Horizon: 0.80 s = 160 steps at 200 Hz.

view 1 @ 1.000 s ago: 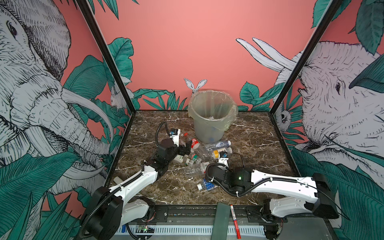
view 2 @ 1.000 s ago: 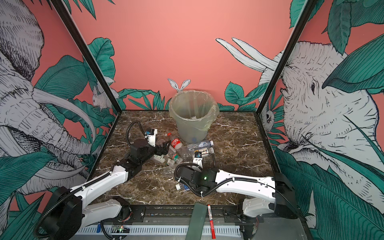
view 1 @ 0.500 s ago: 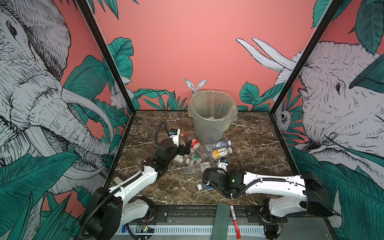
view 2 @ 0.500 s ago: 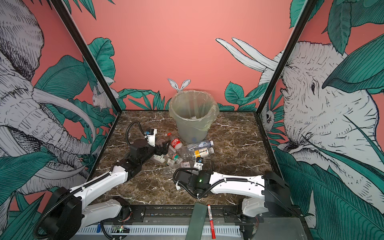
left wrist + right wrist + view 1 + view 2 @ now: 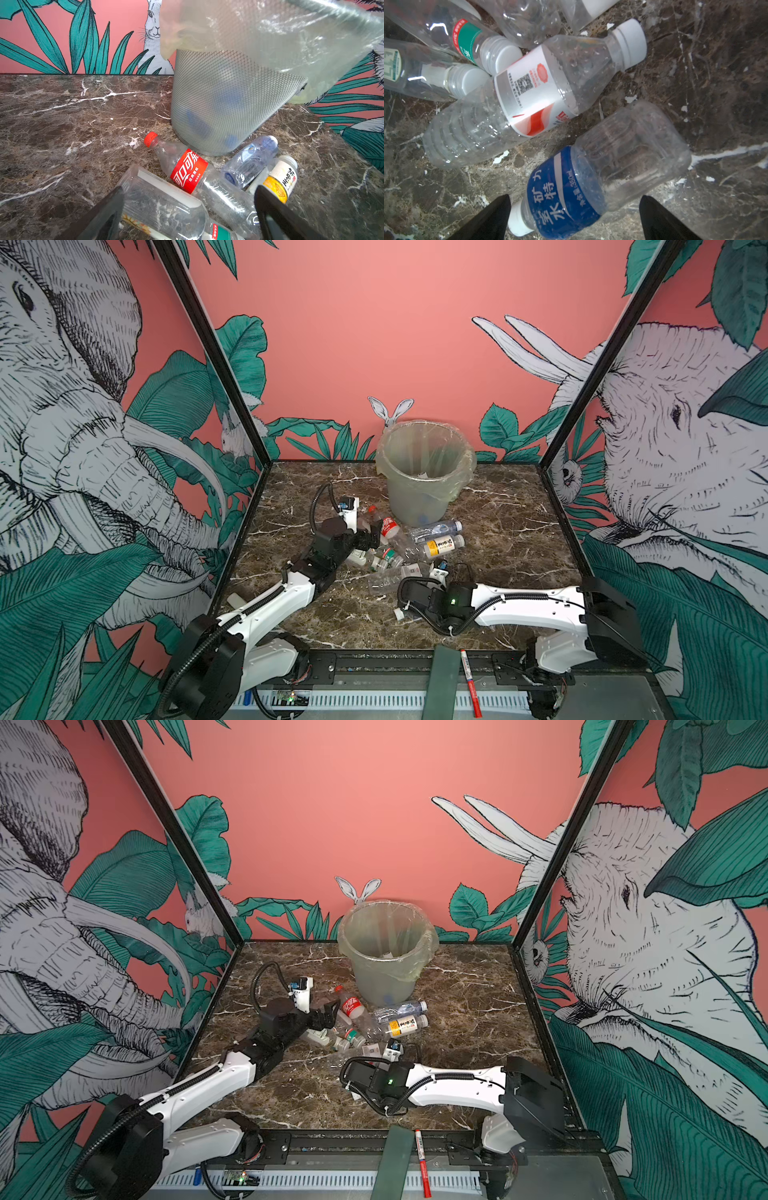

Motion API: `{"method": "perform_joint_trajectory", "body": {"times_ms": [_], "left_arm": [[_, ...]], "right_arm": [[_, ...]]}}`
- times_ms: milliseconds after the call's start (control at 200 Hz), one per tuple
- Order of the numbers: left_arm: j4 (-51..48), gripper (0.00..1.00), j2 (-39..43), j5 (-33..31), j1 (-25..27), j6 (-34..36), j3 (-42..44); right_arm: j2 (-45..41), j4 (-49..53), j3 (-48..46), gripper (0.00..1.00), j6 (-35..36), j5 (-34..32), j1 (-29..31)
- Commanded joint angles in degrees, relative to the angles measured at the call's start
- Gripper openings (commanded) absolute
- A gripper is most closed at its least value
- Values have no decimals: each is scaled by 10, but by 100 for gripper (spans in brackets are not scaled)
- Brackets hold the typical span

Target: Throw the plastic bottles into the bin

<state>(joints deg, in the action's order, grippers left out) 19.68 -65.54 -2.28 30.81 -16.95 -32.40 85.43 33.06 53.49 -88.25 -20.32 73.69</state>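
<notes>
Straddling the blue-label bottle (image 5: pixel 566 187), the right pincer (image 5: pixel 574 197) stands spread wide.

Bright, even overhead light in both top views; only soft, short shadows on the marble counter (image 5: pixel 498 522), detail crisp mid-frame. Wrist cams: glare streaks on the bin (image 5: pixel 228 99) bag (image 5: pixel 280 31) & bottles (image 5: pixel 554 83), wide-angle lean; right claw (image 5: pixel 574 207) dark, soft-focus at frame edge.

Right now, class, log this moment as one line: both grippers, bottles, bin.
left gripper: open over clear plastic bottles | right gripper: open, astride blue-labelled clear plastic bottle | round grey-green plastic bin: upright, bottles lying at its foot
</notes>
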Motion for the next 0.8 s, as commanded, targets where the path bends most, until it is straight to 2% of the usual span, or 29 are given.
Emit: {"method": "perform_joint_trajectory", "body": {"times_ms": [0, 405, 620, 795], "left_arm": [[1, 99, 17, -7, -1, 0, 12], [2, 99, 12, -6, 0, 0, 11], [3, 99, 11, -6, 0, -1, 11], [4, 99, 6, -4, 0, -2, 11]], "right_arm": [[2, -2, -11, 99, -66, 15, -6], [-13, -16, -58, 98, -81, 23, -18], [-60, -8, -95, 83, -78, 9, -35], [-89, 3, -111, 81, -69, -3, -51]]}}
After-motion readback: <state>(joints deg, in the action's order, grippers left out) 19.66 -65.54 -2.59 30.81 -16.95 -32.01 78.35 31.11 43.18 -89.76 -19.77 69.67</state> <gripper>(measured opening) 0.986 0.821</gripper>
